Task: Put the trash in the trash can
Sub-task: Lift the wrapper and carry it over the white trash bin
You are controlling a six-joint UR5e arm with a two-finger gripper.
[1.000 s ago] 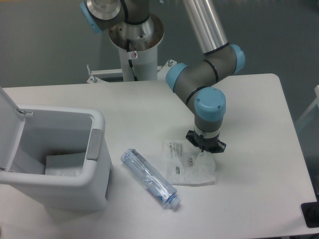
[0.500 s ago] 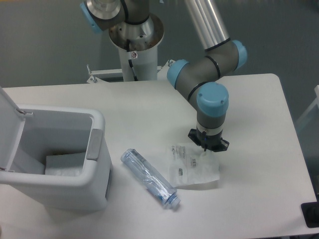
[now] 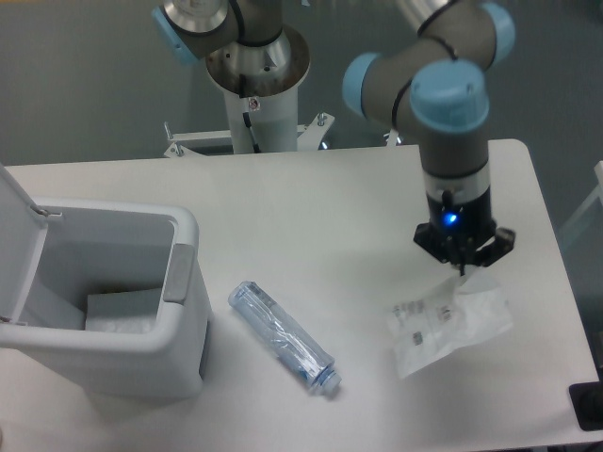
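The crumpled clear-white wrapper (image 3: 450, 322) with small printed labels hangs from my gripper (image 3: 462, 270) at the right of the table, held by its top corner, and seems lifted off the surface. The gripper points down at a slant and is shut on that corner. The crushed bluish plastic bottle (image 3: 283, 337) lies slantwise on the table, left of the wrapper and just right of the trash can. The white trash can (image 3: 185, 229) stands at the left front with its lid (image 3: 17, 240) swung open and a grey tab (image 3: 177, 273) on its right side.
Something white (image 3: 121, 312) lies inside the can. The arm's base column (image 3: 254, 89) stands at the back of the table. A black object (image 3: 589, 405) sits at the lower right corner, on the table at its right edge (image 3: 556, 254).
My gripper has taken the wrapper by a corner, risen, and carried it to the right, away from the bottle. The bottle and the trash can have not moved.
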